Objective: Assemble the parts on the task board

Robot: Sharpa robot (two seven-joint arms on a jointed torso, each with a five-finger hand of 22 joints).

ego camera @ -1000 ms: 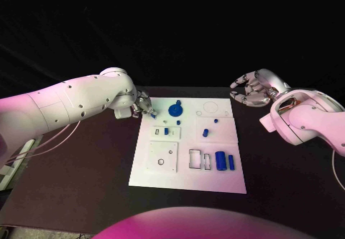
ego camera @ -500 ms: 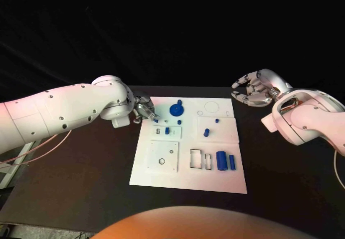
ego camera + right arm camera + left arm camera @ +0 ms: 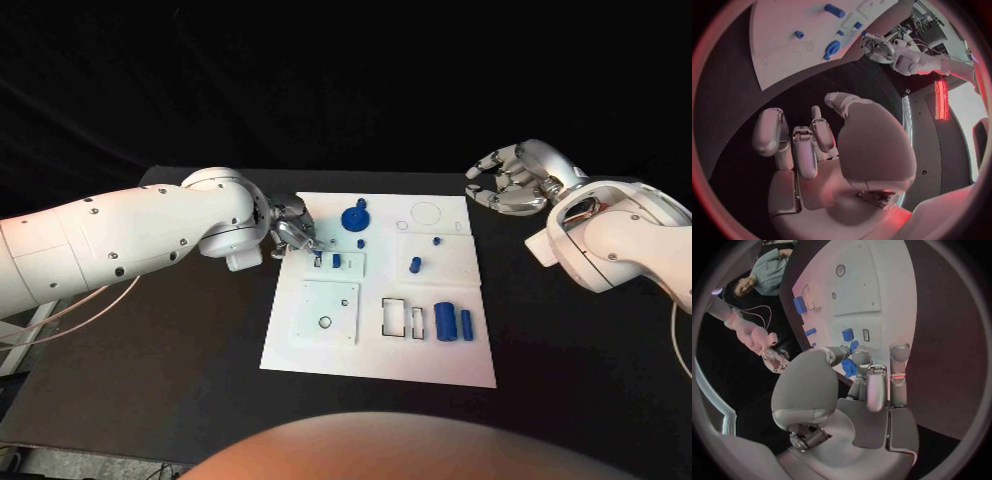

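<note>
No writing or brand mark can be read on anything here. The task board point(image 3: 378, 300) is a white rectangular plate lying in the middle of the black table point(image 3: 173, 340), cut with outlined recesses, round holes and rectangular slots. Small blue parts sit on it: a round knob-like piece point(image 3: 353, 217) at the far end of the board, a short peg point(image 3: 413, 266) near the board's middle, and two upright blocks point(image 3: 451, 323) at the near end on the right arm's side.

The left hand point(image 3: 289, 232) hangs over the board's far corner on its own side, fingers drawn together and pinching a small blue part point(image 3: 849, 368) at their tips, well above the white surface and beside another small blue piece point(image 3: 847, 334) set in the board.

The right hand point(image 3: 508, 180) is raised off the board's far corner on the opposite side, well apart from the parts. Its fingers are curled loosely inward with nothing in them.
</note>
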